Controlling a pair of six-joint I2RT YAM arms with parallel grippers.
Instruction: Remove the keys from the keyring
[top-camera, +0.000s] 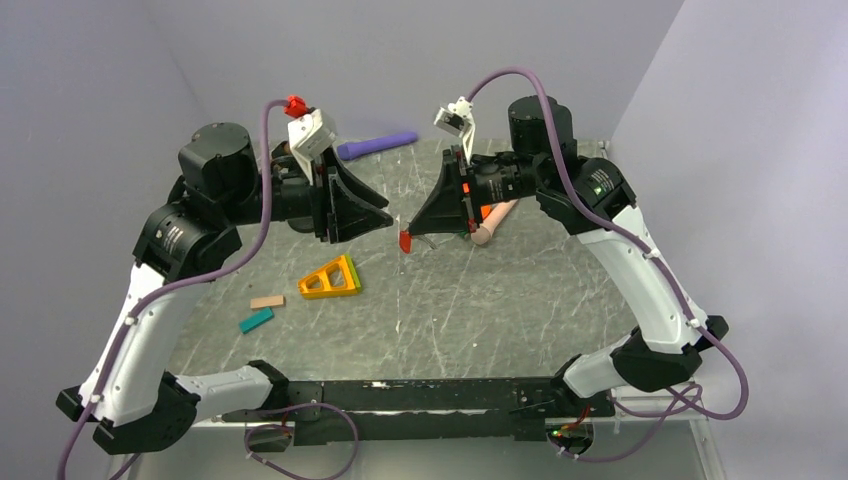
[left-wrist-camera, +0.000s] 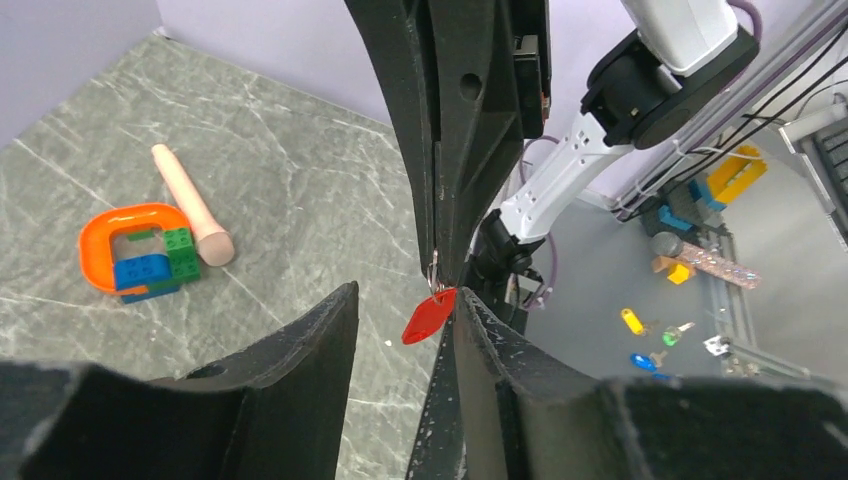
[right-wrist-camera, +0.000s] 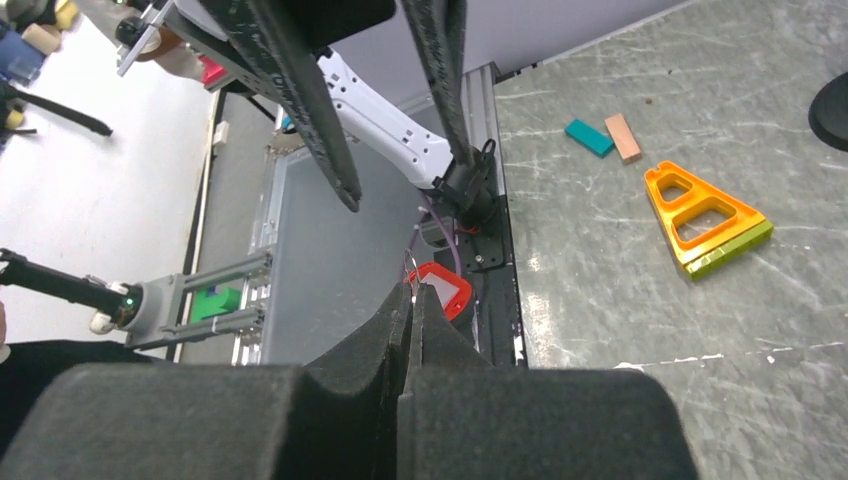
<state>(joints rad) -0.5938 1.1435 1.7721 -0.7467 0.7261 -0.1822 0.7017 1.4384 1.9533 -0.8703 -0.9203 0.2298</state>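
Note:
The key, a small red oval tag (top-camera: 405, 240), hangs from a thin metal keyring (left-wrist-camera: 434, 270) above the table's middle. My right gripper (top-camera: 414, 227) is shut on the keyring, and the tag dangles just past its tips (right-wrist-camera: 443, 290). In the right wrist view the right gripper (right-wrist-camera: 410, 292) has its jaws pressed together. My left gripper (top-camera: 388, 215) faces it from the left and is open. In the left wrist view the left gripper (left-wrist-camera: 405, 295) has the tag (left-wrist-camera: 428, 317) just ahead of its fingertips, close to the right one (left-wrist-camera: 480, 320), not gripped.
An orange triangular toy (top-camera: 330, 278), a tan block (top-camera: 267, 301) and a teal block (top-camera: 255, 320) lie front left. A purple cylinder (top-camera: 378, 145) lies at the back. A wooden peg (top-camera: 493, 222) lies under the right arm. An orange loop with blue and green blocks (left-wrist-camera: 135, 250) sits beside the peg.

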